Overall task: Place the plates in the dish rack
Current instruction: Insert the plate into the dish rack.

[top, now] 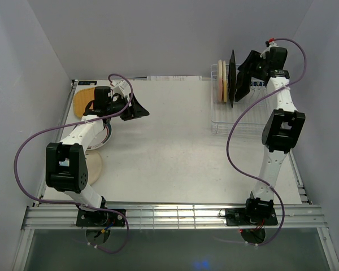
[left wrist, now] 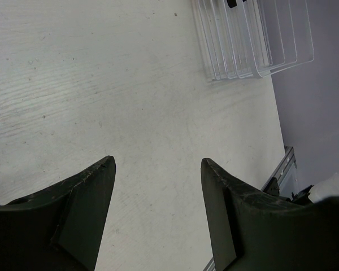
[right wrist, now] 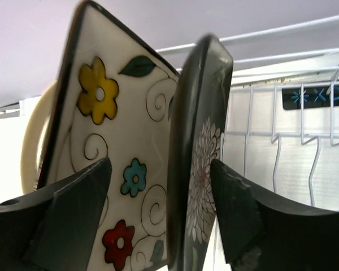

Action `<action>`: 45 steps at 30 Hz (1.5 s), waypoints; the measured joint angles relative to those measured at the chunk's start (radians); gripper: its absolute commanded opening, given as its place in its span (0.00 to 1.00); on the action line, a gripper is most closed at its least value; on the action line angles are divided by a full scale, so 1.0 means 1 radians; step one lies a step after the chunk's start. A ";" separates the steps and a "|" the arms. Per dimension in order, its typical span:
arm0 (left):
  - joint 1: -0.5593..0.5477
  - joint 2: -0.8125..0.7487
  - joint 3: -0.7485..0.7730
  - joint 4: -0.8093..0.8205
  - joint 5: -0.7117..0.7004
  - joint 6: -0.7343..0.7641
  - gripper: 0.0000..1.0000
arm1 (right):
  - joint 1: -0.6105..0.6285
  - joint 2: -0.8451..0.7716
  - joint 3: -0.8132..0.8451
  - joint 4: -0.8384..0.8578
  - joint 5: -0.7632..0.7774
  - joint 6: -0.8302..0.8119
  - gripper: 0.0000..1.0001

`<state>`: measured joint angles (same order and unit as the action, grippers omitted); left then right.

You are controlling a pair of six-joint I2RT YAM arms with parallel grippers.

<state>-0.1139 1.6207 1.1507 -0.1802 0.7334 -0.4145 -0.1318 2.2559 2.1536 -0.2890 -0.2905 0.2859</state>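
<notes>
Reaching right arm: it is stretching over the far right corner, its wrist tipping down into the dish rack (top: 237, 127).
Right gripper (right wrist: 161, 166): its fingers are standing apart, straddling the black floral plate (right wrist: 198, 169); a gap is showing on one side, and contact on the other is unclear.
Rack load: the black floral plate is standing on edge, with the cream floral plate (right wrist: 124, 113) just beside it and a round cream-rimmed plate (right wrist: 34, 135) leaning behind that.
Left arm: it is bending over the table (top: 175, 141); the left gripper (left wrist: 158, 164) is hanging above bare tabletop, jaws spread, holding nothing.
Left side: an orange plate (top: 82, 101) is lying flat, and two round plates (top: 104, 138) are lying partly hidden under the left arm.
</notes>
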 measured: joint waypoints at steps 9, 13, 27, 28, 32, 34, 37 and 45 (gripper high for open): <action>0.000 0.000 0.000 0.000 0.001 0.005 0.72 | 0.000 -0.078 -0.163 0.031 0.007 -0.005 0.78; 0.000 0.000 0.000 0.000 0.001 0.007 0.72 | 0.001 -0.150 -0.264 0.067 0.019 -0.008 0.78; 0.000 -0.007 0.000 -0.002 0.000 0.008 0.72 | 0.021 -0.399 -0.617 0.208 0.097 -0.038 0.82; 0.000 -0.009 0.000 -0.002 0.000 0.008 0.72 | 0.022 -0.418 -0.652 0.230 0.102 -0.039 0.81; 0.000 -0.013 0.000 -0.002 0.000 0.008 0.72 | 0.026 -0.495 -0.796 0.309 0.113 -0.039 0.77; 0.000 -0.013 0.000 -0.003 0.000 0.008 0.72 | 0.026 -0.529 -0.865 0.358 0.115 -0.037 0.73; 0.000 -0.013 0.000 -0.003 0.000 0.010 0.72 | 0.026 -0.551 -0.927 0.407 0.120 -0.035 0.68; 0.000 -0.013 0.000 -0.003 0.000 0.013 0.72 | 0.035 -0.543 -0.933 0.478 0.124 -0.032 0.65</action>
<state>-0.1139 1.6077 1.1507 -0.1829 0.7334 -0.4011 -0.0963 1.7126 1.2209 0.1890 -0.1669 0.2535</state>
